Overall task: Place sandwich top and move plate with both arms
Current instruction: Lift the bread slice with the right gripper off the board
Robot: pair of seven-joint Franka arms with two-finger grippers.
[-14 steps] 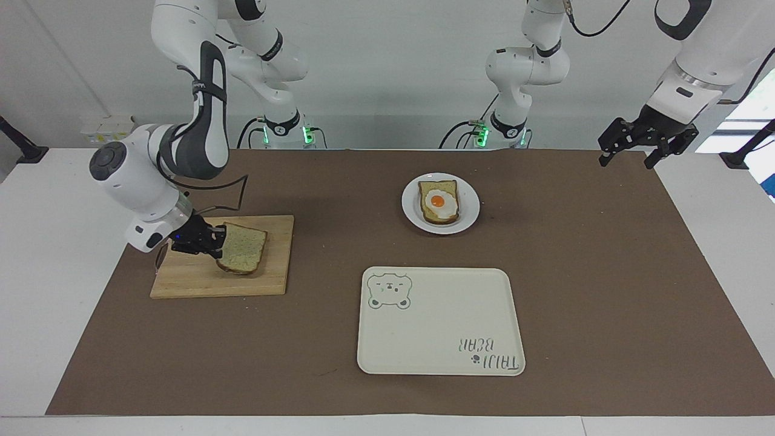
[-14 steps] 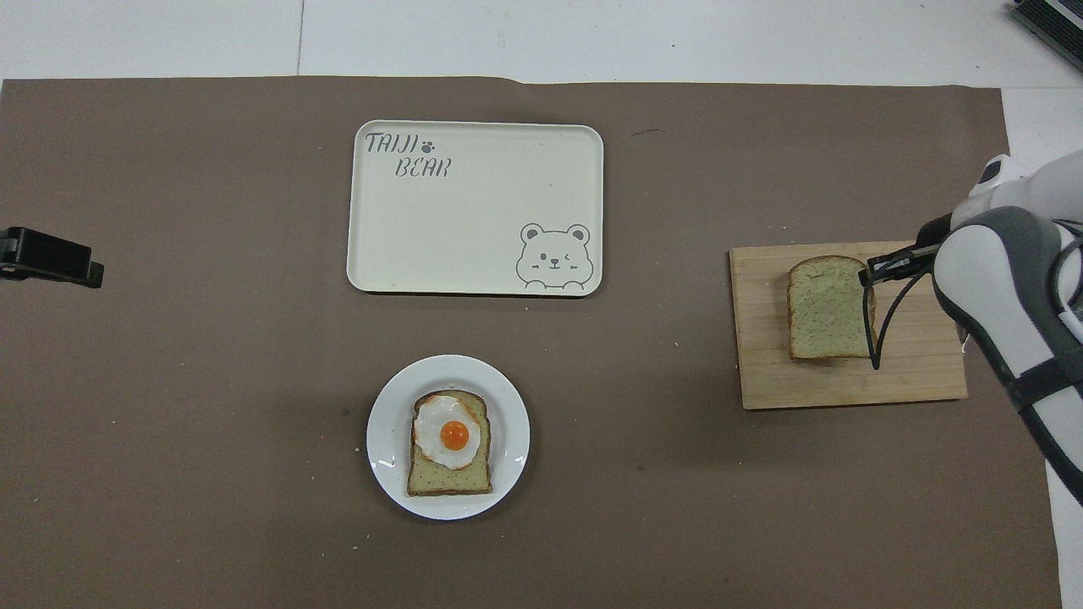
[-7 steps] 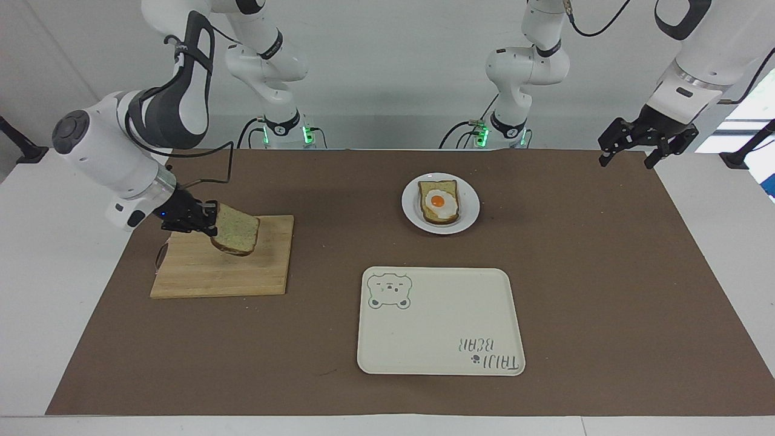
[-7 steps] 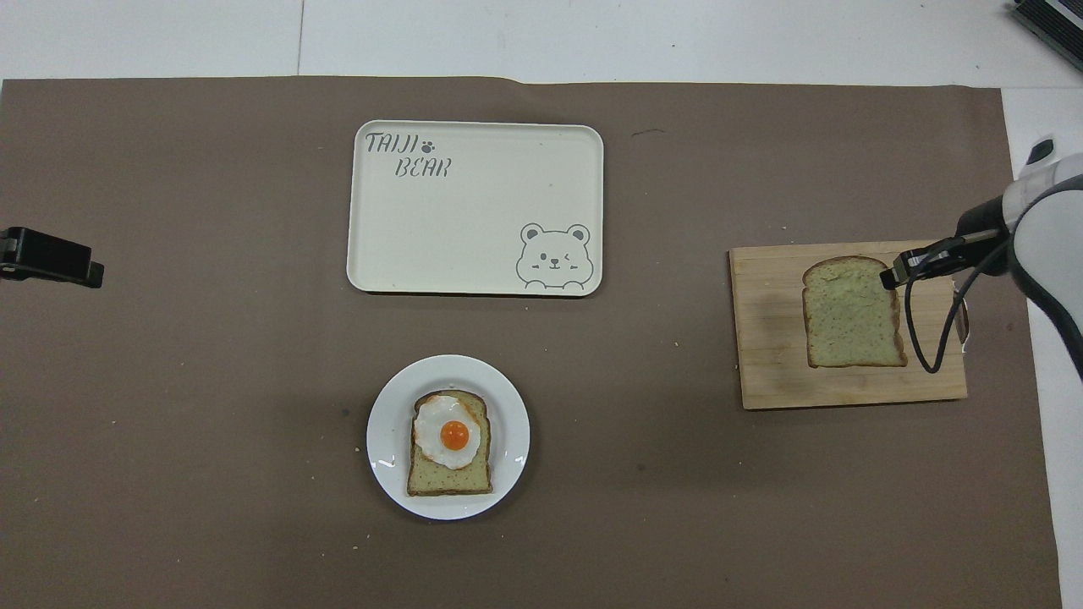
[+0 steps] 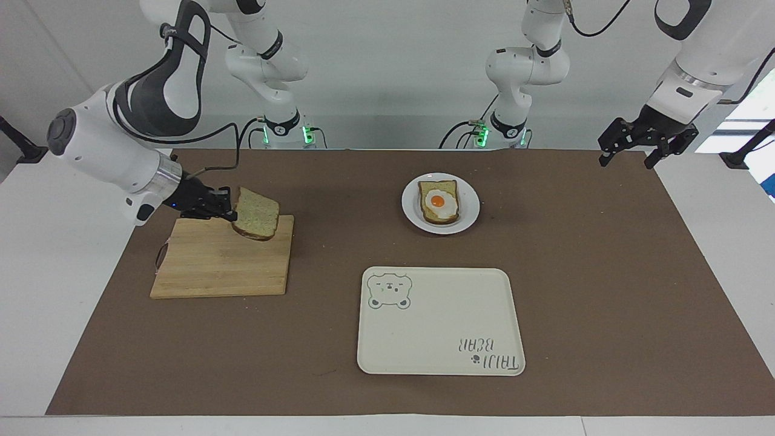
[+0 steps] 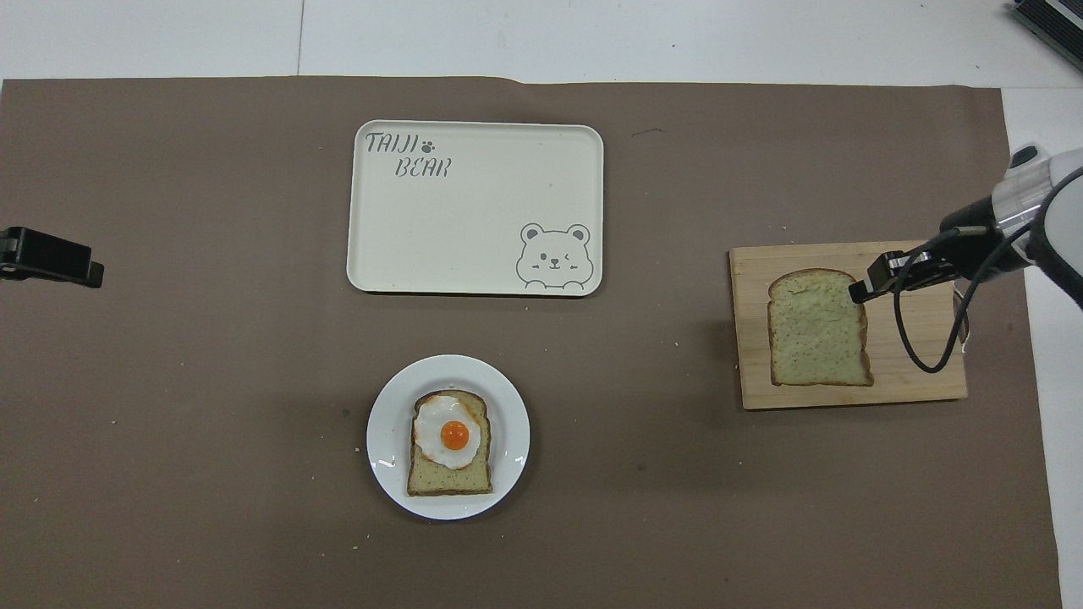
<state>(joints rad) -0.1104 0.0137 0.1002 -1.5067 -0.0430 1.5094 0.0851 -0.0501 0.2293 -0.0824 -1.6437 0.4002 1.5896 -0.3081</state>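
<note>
The sandwich top (image 5: 257,221), a plain pale slice with a brown crust, hangs tilted well above the wooden board, and my right gripper (image 5: 230,213) is shut on its edge. From overhead the sandwich top (image 6: 817,328) covers the middle of the board, with the right gripper (image 6: 859,292) at its side. The white plate (image 5: 469,215) sits mid-table near the robots and carries a bread slice with a fried egg (image 5: 439,203). The plate (image 6: 385,457) shows whole from overhead. My left gripper (image 5: 626,161) waits open in the air over the left arm's end of the table, holding nothing.
A wooden cutting board (image 5: 212,266) lies at the right arm's end of the brown mat. A cream rectangular tray (image 5: 436,327) with a bear drawing lies farther from the robots than the plate. A dark cable loops from the right wrist over the board.
My right gripper has lifted the sandwich top off the board and carried it a little toward the plate. The left arm has not moved.
</note>
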